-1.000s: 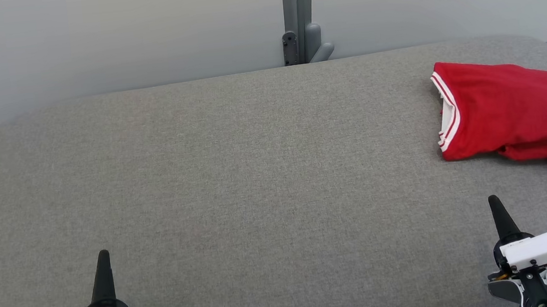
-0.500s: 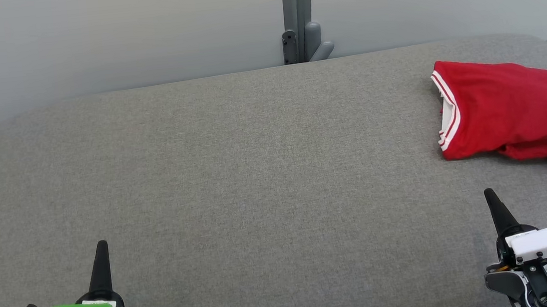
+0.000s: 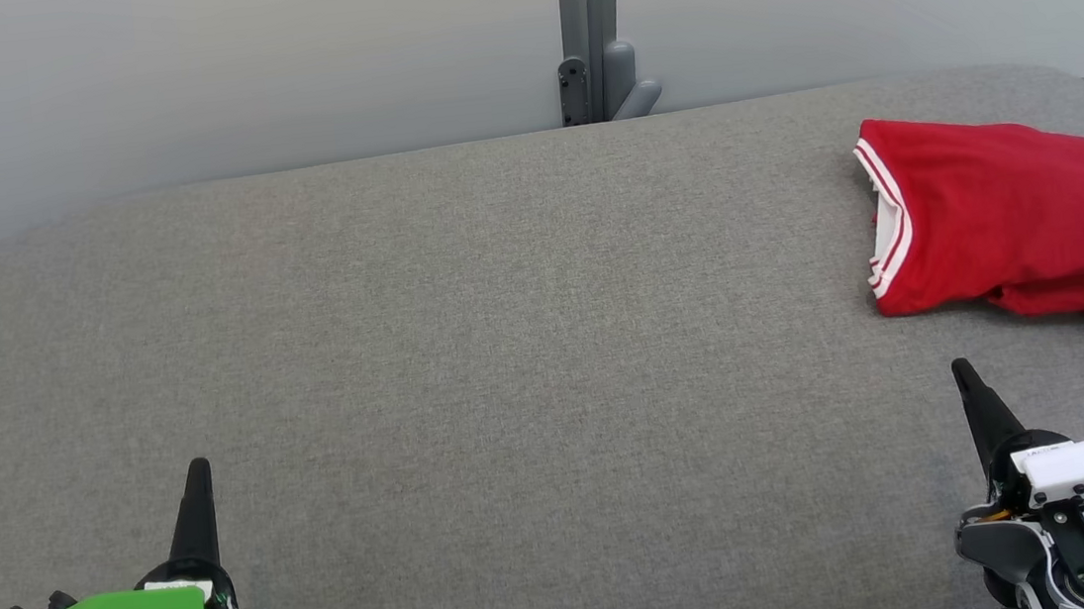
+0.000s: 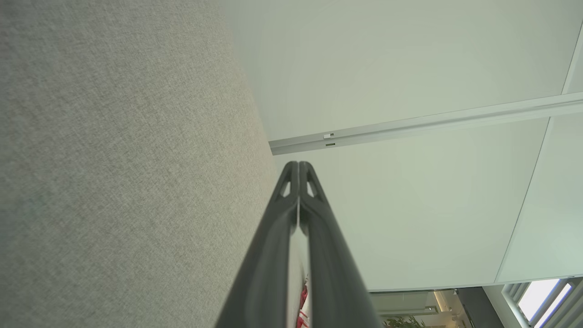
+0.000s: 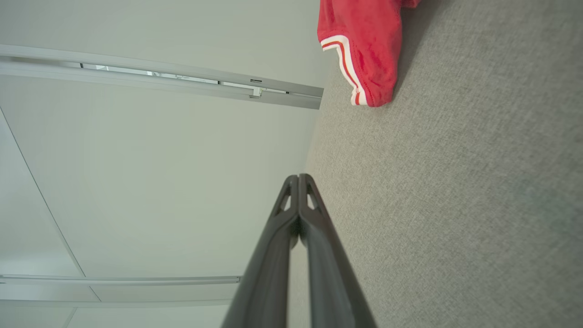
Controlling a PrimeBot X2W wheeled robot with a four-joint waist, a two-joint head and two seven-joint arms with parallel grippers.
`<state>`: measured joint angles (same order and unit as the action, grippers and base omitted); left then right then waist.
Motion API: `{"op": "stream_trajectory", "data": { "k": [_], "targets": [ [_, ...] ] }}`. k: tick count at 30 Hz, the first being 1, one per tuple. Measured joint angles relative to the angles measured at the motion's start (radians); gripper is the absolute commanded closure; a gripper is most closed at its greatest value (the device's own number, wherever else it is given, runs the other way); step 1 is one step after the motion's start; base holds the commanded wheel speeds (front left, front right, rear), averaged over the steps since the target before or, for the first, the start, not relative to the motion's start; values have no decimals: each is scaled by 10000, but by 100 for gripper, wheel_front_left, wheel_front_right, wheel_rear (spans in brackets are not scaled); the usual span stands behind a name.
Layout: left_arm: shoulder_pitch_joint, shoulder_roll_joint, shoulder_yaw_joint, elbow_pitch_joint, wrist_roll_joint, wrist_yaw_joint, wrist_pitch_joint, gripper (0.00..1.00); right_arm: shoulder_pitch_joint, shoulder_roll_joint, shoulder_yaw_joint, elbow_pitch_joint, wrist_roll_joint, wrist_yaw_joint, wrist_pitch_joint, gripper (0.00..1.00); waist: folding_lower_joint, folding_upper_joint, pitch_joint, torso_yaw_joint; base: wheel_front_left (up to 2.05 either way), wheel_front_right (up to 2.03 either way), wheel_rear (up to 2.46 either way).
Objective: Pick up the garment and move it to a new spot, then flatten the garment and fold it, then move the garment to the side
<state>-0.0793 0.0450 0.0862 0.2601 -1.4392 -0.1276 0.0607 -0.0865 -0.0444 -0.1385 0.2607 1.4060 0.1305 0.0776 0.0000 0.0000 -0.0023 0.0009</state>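
The garment is red with white-striped trim, folded into a rough rectangle at the far right of the grey fabric table. Its striped edge also appears in the right wrist view, and a red sliver of the garment peeks out between the fingers in the left wrist view. My left gripper is at the lower left, shut, with nothing held; its fingers press together. At the lower right, my right gripper is also shut and empty, a short way in front of the garment, its tips touching.
A pale wall with a grey post and bracket runs behind the table's far edge. The table's rounded corners fall away at far left and far right. Wide bare fabric lies between the two grippers.
Both grippers have slid a little farther forward over the table, their tips higher in the head view. The garment has stayed put.
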Motion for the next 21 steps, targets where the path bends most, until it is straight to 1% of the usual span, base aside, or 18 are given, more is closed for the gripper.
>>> {"op": "stream_trajectory", "data": {
  "k": [21],
  "targets": [
    [-335, 12, 71, 31, -1421, 0, 368, 100, -195, -29, 33, -75, 1703, 0, 389, 100, 1, 0, 47, -8, 0, 0, 0]
  ]
}}
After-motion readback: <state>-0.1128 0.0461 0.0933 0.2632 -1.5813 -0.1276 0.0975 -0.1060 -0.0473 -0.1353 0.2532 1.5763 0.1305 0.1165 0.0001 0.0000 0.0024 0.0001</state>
